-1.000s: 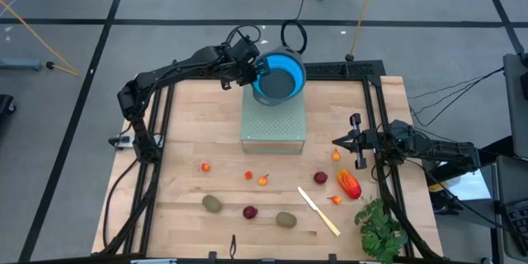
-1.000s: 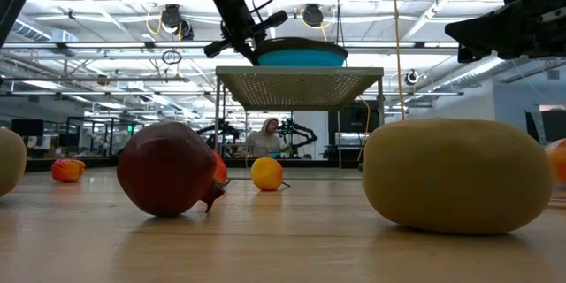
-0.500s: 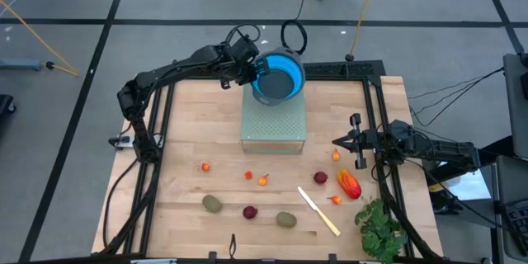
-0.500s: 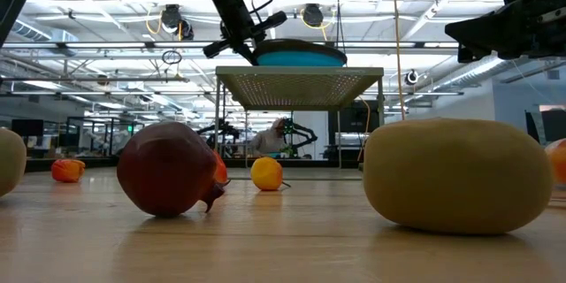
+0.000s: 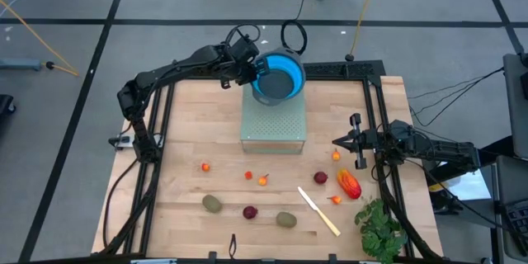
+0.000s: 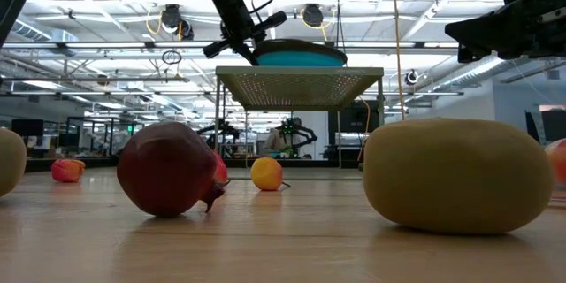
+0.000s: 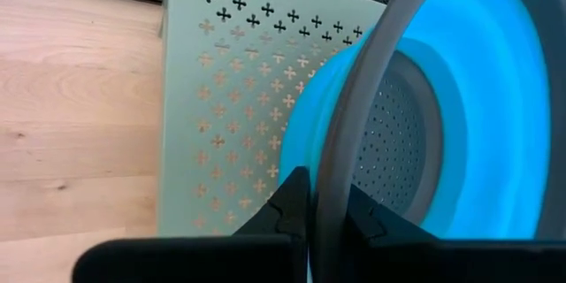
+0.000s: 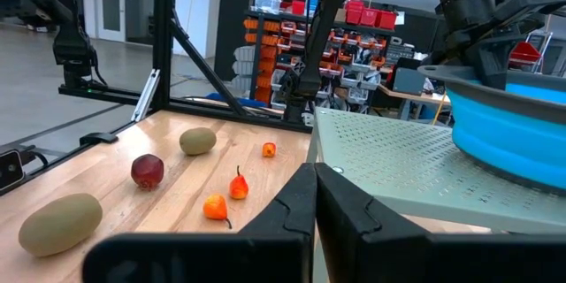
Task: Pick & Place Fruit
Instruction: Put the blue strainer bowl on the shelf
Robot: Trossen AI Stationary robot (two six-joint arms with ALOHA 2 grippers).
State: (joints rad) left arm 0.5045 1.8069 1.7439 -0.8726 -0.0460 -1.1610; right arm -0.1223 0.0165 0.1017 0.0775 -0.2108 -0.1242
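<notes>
Left gripper pinches blue bowl rim — arm outstretched.

Bright, even overhead light in all views.
Ceiling strip lights glare white in the low view; the nearest fruit looms large and soft-focused. Shadows on the wooden table are faint and short. The blue bowl looks slightly blurred up close.

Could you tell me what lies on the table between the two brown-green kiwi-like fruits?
In the high view, a dark red ball lies between the left kiwi and the right kiwi, apart from both.
</notes>
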